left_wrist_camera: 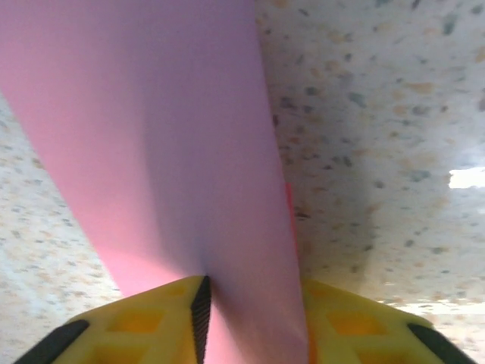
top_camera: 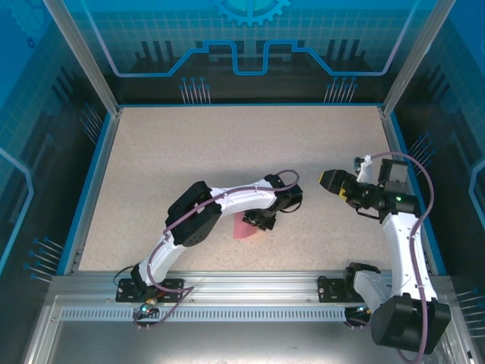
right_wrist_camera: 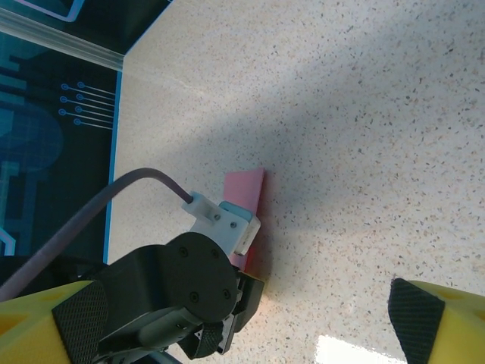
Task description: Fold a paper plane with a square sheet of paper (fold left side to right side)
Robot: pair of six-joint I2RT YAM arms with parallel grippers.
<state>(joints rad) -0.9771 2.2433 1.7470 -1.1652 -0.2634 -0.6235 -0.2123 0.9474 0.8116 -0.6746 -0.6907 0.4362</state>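
The square sheet of paper [top_camera: 244, 229] is a small pink folded piece on the speckled table, partly hidden under my left wrist. It reads as a narrow folded strip, not as a paper plane. My left gripper [top_camera: 258, 221] is down on it. In the left wrist view the pink paper [left_wrist_camera: 167, 152] rises between the yellow fingers [left_wrist_camera: 151, 322]. The left gripper [left_wrist_camera: 254, 326] has its jaws apart, open, with the sheet in the gap. My right gripper [top_camera: 327, 180] hovers open to the right, well clear of the paper [right_wrist_camera: 246, 189].
The beige speckled table [top_camera: 227, 152] is bounded by a blue rim and dark, blue-patterned walls. In the right wrist view the left arm's black wrist and its grey cable [right_wrist_camera: 182, 296] lie between the right gripper's [right_wrist_camera: 242, 303] yellow fingers and the paper.
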